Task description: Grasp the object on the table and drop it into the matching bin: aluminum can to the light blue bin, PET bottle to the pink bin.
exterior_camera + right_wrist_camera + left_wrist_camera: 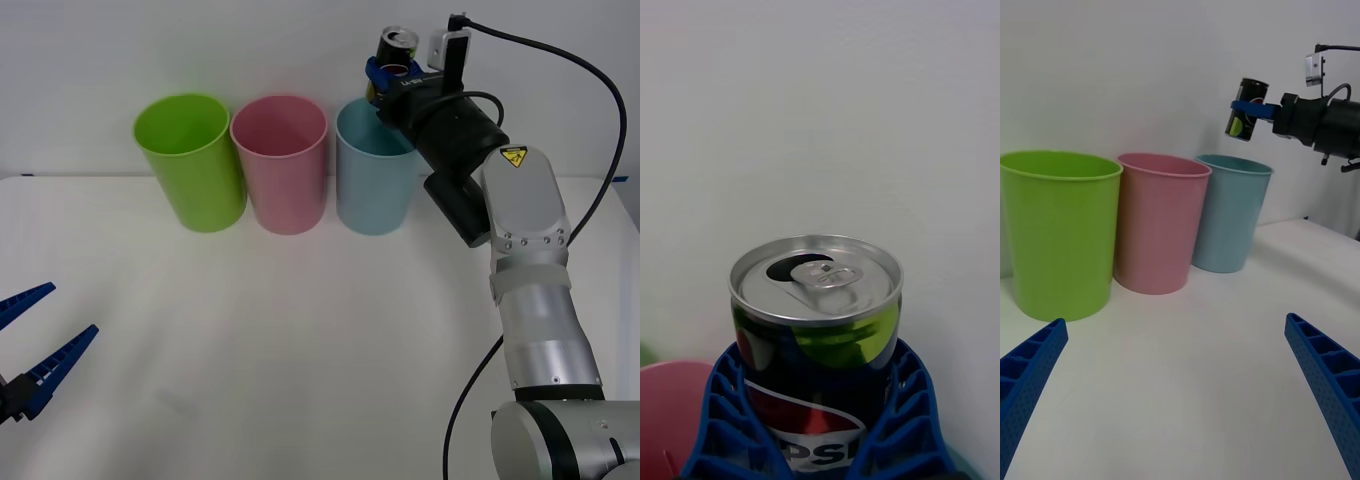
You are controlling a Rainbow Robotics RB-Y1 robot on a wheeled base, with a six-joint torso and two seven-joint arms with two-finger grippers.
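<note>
My right gripper is shut on the aluminum can, a small black can with a silver top, green band and red-white label. It holds the can in the air just above the far right rim of the light blue bin. From the left wrist view the can hangs above the light blue bin. The pink bin stands left of the blue one. My left gripper is open, raised above the table's near left.
A lime green bin stands left of the pink one, the three in a row at the back of the white table. A black cable loops from my right wrist. A wall rises behind the bins.
</note>
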